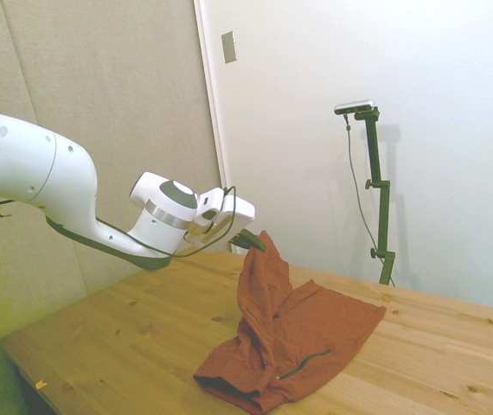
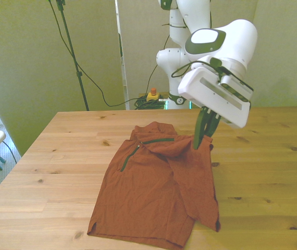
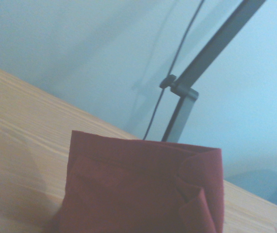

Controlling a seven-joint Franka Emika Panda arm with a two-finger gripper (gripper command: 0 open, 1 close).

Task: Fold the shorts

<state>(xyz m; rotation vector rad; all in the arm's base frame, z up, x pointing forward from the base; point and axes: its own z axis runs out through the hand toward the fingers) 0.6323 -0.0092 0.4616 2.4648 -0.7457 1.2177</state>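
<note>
Nearest the front camera, at six o'clock on the wooden table [image 2: 44, 172], the hemmed bottom edge of the shorts [image 2: 153, 192] lies flat, rust-orange and lightly rumpled. Moving up, the fabric spreads across the middle of the tabletop, and a thin dark zipper line [image 2: 129, 158] runs along the side toward nine o'clock, with a second dark line near the top at twelve o'clock. Over on the three o'clock side, one flap is off the wood and hanging in a long drape, its lower corner touching the table near five o'clock. And there's the gripper [image 2: 202, 136], up above the cloth, fingers drawn narrow and pinching the top of that raised flap! From the side camera the gripper [image 1: 252, 240] holds the shorts [image 1: 290, 346] up in a peak, the cloth falling steeply from the pinch down to the heap that rests on the table [image 1: 125, 337]. Close up at the wrist, a folded red corner of the shorts [image 3: 143, 189] fills the lower part, blurred, with pale wood beside it. Farther back, the white arm [image 2: 216, 41] arches over the far edge at twelve o'clock, a dark cable looping along its wrist.
</note>
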